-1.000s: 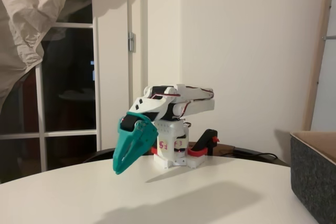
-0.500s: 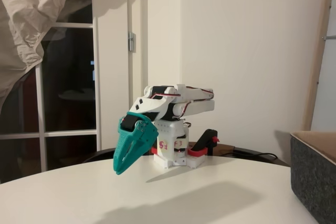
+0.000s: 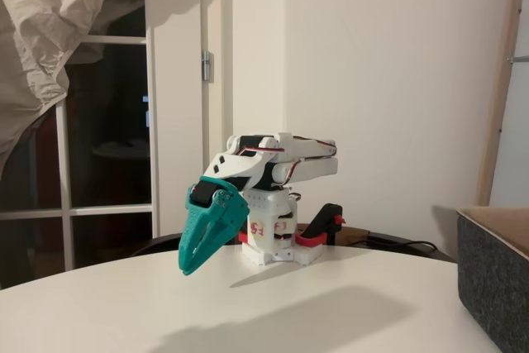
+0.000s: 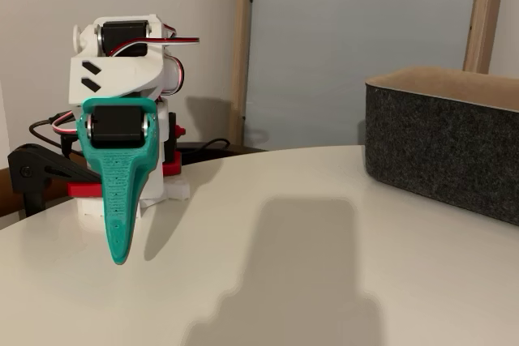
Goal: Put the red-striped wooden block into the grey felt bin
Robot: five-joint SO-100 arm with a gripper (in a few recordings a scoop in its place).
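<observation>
a round white table (image 3: 331, 303) stands in a dim room with pale walls, a dark glass door (image 3: 107, 146) on the left of a fixed view and crumpled pale fabric (image 3: 50, 31) hanging in that corner. the teal gripper (image 3: 190, 266) hangs nose-down just above the tabletop, its two fingers pressed together to a point with nothing between them; in another fixed view the gripper (image 4: 120, 255) appears as a single narrow teal wedge tilted slightly, its tip hovering clear of the surface and throwing a shadow beside it. behind it the white arm (image 3: 273, 163) is folded low over its white base (image 3: 273, 241), with red and black wiring along the upper link and a red-and-black clamp (image 3: 318, 233) at the table's far edge. well apart from the gripper, the grey felt bin (image 4: 446, 151) sits on the table at the right of both fixed views, upright, its dark speckled walls topped by a light tan rim; its inside cannot be seen from these low angles. the red-striped wooden block cannot be made out on the table in these pictures.
</observation>
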